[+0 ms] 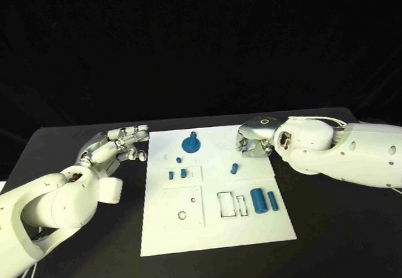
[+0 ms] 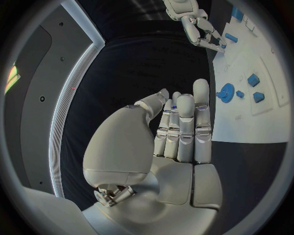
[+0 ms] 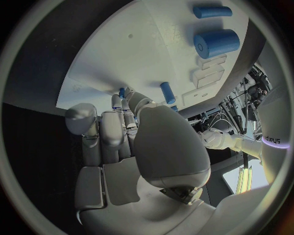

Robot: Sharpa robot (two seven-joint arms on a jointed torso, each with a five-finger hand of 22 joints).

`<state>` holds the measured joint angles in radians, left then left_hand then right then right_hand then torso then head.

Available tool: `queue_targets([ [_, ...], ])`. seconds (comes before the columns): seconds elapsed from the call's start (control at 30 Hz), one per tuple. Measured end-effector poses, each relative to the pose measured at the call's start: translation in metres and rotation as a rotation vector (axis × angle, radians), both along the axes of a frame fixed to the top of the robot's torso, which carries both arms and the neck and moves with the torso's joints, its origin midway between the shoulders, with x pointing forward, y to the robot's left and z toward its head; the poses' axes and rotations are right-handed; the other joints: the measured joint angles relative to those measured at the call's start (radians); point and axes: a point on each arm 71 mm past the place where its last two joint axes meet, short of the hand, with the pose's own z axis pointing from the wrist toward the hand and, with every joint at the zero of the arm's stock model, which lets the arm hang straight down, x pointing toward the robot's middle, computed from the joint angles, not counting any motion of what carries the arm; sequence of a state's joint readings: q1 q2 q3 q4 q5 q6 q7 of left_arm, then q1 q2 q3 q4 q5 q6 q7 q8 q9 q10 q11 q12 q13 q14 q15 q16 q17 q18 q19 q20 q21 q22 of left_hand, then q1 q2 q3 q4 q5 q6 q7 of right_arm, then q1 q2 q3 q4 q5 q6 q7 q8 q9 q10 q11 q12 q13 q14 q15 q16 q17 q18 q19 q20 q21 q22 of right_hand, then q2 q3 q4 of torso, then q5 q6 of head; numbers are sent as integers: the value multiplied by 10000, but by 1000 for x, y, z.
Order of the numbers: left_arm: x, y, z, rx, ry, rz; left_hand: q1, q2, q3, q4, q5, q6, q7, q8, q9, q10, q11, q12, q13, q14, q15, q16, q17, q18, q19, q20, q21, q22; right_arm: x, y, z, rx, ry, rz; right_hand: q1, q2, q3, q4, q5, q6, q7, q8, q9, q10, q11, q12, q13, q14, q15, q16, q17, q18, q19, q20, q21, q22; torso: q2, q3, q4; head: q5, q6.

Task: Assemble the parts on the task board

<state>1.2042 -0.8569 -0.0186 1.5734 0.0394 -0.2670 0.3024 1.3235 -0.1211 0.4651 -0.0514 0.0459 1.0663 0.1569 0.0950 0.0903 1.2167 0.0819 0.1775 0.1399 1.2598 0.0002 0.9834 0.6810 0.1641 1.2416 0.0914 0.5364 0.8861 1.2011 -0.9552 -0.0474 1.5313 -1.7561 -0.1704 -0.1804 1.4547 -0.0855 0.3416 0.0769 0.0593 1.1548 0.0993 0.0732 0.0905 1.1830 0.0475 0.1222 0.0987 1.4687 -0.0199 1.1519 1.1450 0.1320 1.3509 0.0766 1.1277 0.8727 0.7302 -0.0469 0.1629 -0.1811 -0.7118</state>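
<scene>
Our left hand is empty, fingers loosely apart, and our right pinches a small blue part: left hand (image 1: 118,145) left of the board (image 1: 166,234), right hand (image 1: 256,137) at its far right edge. We'd reach for the nearby peg (image 1: 234,169) lying mid-board, pinching squarely.

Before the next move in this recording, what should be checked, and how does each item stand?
1. Left hand holds nothing: ok, fingers apart, beside the task board.
2. Right hand holds nothing: not ok, a small blue part in its fingers in the right wrist view.
3. Round blue part free to reach: ok, neither hand touches it.
4. Large blue cylinder and thin cylinder: ok, lying side by side.
5. Small blue parts seated: cannot tell.
</scene>
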Motion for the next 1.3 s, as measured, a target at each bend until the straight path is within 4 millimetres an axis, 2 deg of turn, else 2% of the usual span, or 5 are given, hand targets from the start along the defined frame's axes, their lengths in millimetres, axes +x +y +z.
queue_targets([
  [0.53,0,1,-2,78,154,1,-40,40,-28,29,0,-91,88,0,-47,-127,56,23,18,-106,37,-107,-173,-4,-36,36,-78,-64,-1,2,-1,-229,-51,63,2,-8,168,-114,-18,0,0,0,10,31,-30,-85,-105,-1,1,51,54,-1,13,-13,37,68,8,15,-10,-25,-91],
  [0.7,0,2,-2,97,190,2,-40,39,-28,29,0,-91,88,0,-58,-196,55,46,17,-106,37,-107,-202,-5,-36,36,-101,-75,-1,1,-2,-312,-51,50,-70,-206,300,-190,-17,-1,0,-50,-5,31,-29,-218,-216,-1,1,67,54,-1,13,-13,36,28,8,17,-9,-35,-121],
  [0.87,0,2,-3,113,219,5,-40,39,-28,29,0,-111,108,0,-61,-197,55,47,19,-125,56,-144,-228,-5,-35,35,-114,-86,-2,1,-3,-361,-37,40,-81,-217,340,-230,-17,-33,32,-50,-11,31,-29,-273,-257,-1,1,90,53,-2,12,-13,36,9,8,14,-5,-44,-141],
  [1.1,0,3,-3,138,256,10,-40,39,-56,1,0,-127,124,0,-68,-198,56,47,25,-139,71,-155,-254,-7,-35,35,-113,-92,-2,1,-3,-374,-31,38,-82,-217,398,-230,-18,-71,-6,-50,-11,30,-29,-284,-285,-1,1,90,53,-1,12,-13,36,9,2,11,-6,-54,-161],
  [1.3,0,3,-4,158,288,21,-40,39,-56,2,0,-127,124,0,-68,-215,74,47,25,-139,71,-155,-256,-7,-35,35,-112,-94,-2,1,-3,-359,-19,34,1,-232,731,-483,-77,64,12,-44,14,155,17,-323,-302,-39,-37,99,38,-2,32,-33,124,146,1,12,-2,-62,-169],
])
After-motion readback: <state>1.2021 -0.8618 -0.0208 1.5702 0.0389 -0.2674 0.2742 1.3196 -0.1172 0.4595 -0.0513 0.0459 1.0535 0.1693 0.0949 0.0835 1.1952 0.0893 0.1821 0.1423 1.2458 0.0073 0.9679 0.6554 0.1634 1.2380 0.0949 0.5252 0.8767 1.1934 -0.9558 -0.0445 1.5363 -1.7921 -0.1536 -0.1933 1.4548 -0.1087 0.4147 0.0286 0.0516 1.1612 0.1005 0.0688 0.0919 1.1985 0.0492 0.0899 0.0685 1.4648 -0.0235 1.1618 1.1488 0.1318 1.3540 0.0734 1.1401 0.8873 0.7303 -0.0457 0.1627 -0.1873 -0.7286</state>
